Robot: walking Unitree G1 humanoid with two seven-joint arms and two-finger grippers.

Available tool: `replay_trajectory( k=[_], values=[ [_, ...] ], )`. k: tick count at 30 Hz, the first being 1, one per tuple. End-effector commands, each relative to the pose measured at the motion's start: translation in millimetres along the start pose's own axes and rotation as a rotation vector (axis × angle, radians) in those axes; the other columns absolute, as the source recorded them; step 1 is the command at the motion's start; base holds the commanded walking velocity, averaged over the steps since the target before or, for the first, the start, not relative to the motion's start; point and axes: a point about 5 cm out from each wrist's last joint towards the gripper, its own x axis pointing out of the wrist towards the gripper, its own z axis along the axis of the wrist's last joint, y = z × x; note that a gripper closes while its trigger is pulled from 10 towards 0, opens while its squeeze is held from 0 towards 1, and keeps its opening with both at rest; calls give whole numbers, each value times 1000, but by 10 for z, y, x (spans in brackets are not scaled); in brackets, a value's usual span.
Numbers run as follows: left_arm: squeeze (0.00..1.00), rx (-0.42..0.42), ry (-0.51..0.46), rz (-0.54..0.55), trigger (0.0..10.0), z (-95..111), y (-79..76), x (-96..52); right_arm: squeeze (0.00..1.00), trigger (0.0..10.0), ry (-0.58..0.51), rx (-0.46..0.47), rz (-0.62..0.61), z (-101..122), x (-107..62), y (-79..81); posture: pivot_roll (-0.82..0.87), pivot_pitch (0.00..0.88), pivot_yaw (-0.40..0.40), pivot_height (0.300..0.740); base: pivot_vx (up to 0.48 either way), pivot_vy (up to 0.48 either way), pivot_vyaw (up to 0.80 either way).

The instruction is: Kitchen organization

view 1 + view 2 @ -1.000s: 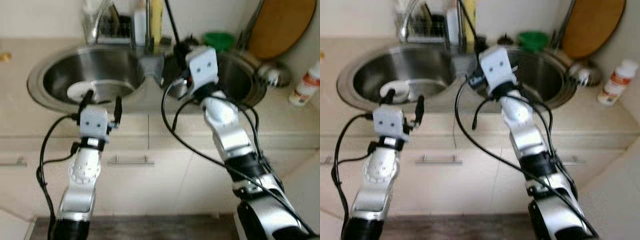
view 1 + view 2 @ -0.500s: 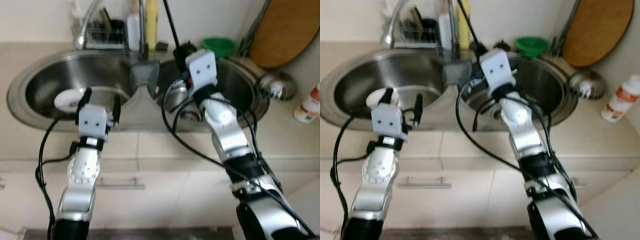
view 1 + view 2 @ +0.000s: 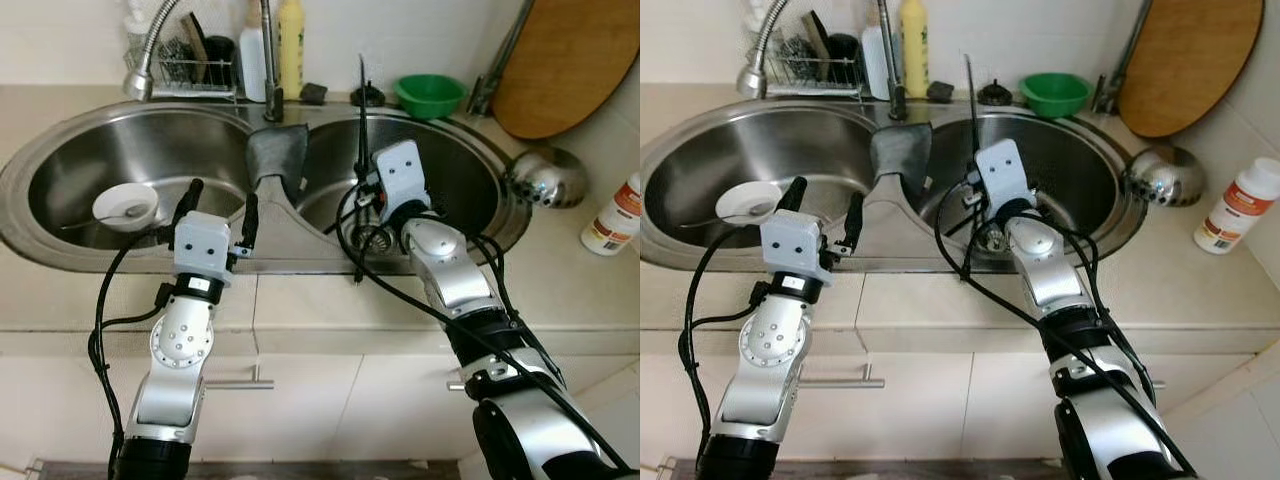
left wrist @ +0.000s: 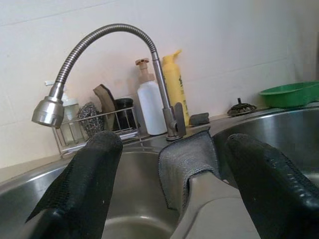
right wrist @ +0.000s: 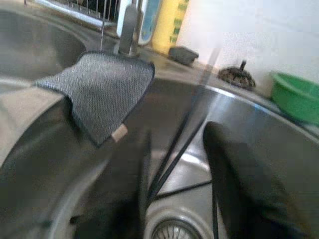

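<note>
While both pincers gape released, white bowl [image 3: 126, 205] with spoon in left basin [image 3: 60, 170], grey cloth [image 3: 277, 160] on divider.

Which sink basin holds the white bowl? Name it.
The basin on the robot's left, beyond the left gripper: the white bowl sits there; the other basin shows a drain and long thin black sticks.

Sink [image 3: 90, 150] brushed steel; cloth [image 3: 278, 160] grey, probably microfibre; bowl [image 3: 430, 95] glossy plastic.
</note>
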Motion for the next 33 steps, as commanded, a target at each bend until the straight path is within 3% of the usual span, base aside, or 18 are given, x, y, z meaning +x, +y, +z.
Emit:
replay_trajectory(
  k=[1, 33],
  values=[
    [0, 1, 2, -15, 10000, 4, -19, 5, 1000, 10000, 9, 30, -3, -20, -10, -24, 32, 0, -39, 740, 0, 0, 0],
    [0, -3, 11, -27, 10000, -22, -42, -7, 1000, 10000, -58, 87, 22, 51, -80, 2, 28, 0, -34, 740, 0, 0, 0]
  ],
)
